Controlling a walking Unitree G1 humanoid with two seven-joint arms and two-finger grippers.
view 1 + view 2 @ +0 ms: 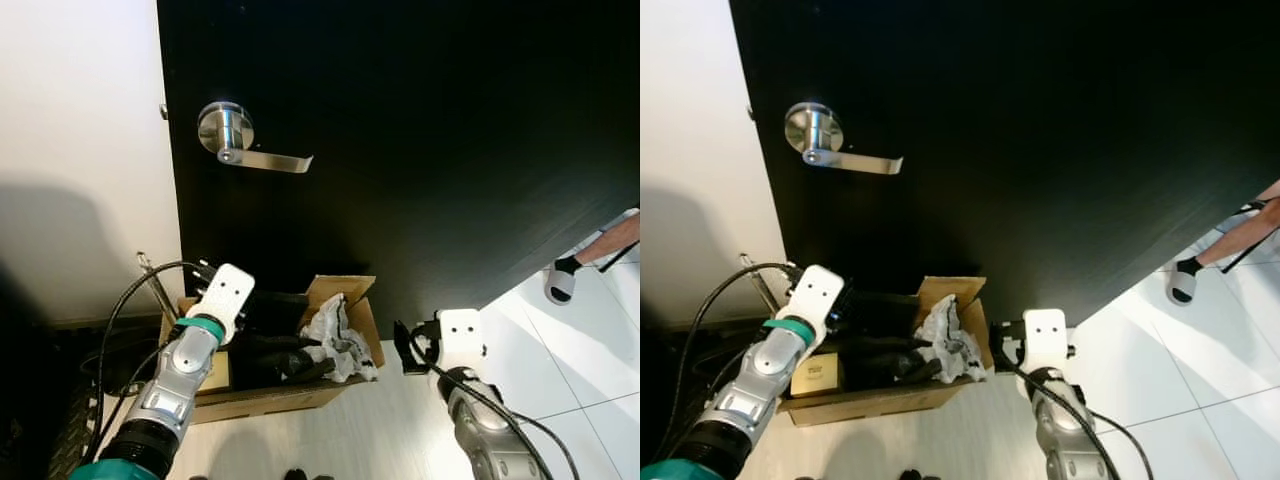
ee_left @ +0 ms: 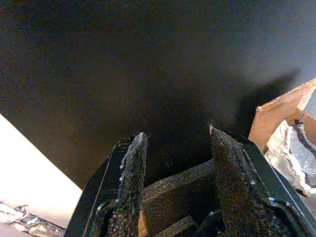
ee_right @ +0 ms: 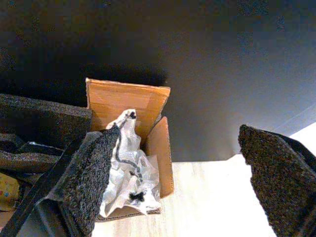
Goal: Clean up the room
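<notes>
A tall black door [image 1: 420, 150] fills most of what I can see from here, with a brushed-steel lever handle [image 1: 245, 140] high on its left edge and a white wall [image 1: 80, 150] beside it. On the pale floor [image 1: 400, 420] at the door's foot sits an open brown cardboard box [image 1: 335, 300], one flap standing up against the door. Inside it lie dark foam blocks [image 1: 275, 355], a crumpled white plastic wrapper [image 1: 335, 335] at the right end, and a small yellowish carton [image 1: 815, 375] at the left.

The left gripper [image 2: 175, 173] hovers over the box's left end, fingers apart and holding nothing. The right gripper [image 3: 177, 173] hangs just right of the box, low near the floor, fingers spread wide and empty. Far right, a person's foot in a white sock [image 1: 562, 280] rests on the tiles.

The box looks light, since foam and wrapping weigh little, but its loose flaps will bend if pinched. The firmer side walls seem the better hold, one gripper to each end. The wrapper is soft and slippery and would crush easily.
</notes>
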